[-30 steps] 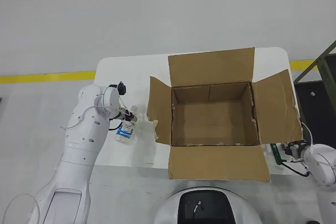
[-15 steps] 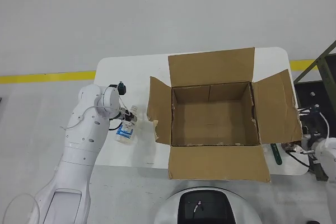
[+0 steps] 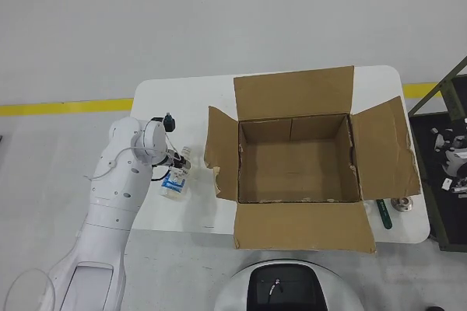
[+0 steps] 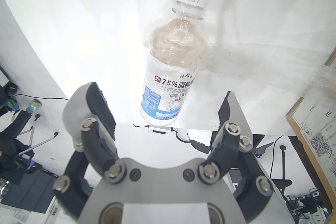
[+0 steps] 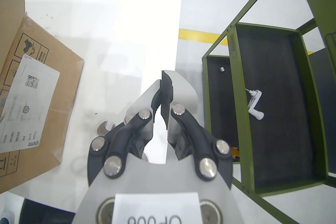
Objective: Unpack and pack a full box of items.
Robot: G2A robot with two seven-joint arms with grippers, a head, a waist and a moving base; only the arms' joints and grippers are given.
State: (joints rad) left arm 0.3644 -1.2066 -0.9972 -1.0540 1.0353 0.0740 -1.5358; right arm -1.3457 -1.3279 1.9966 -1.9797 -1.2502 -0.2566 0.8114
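An open cardboard box (image 3: pixel 296 227) stands on the white table (image 3: pixel 185 101), its flaps folded out and its floor bare. A clear bottle (image 3: pixel 173 185) with a blue and white label lies on the table left of the box. The bottle (image 4: pixel 173 62) points its white cap away from my left gripper (image 4: pixel 160 93), which hovers open at its base end without touching it. My right gripper (image 5: pixel 164 86) is shut on nothing, off the table's right edge. The right arm (image 3: pixel 454 152) sits over a dark shelf there.
A green-handled tool (image 3: pixel 384 214) and a round metal part (image 3: pixel 402 204) lie at the table's front right corner. The tool peeks out under my right gripper. A green metal rack (image 5: pixel 275 104) holding a white handle (image 5: pixel 254 104) stands to the table's right.
My right arm has pulled back from the table's front right corner, away to the right over the rack, leaving the green tool and round metal part lying there. The left arm and bottle have not moved.
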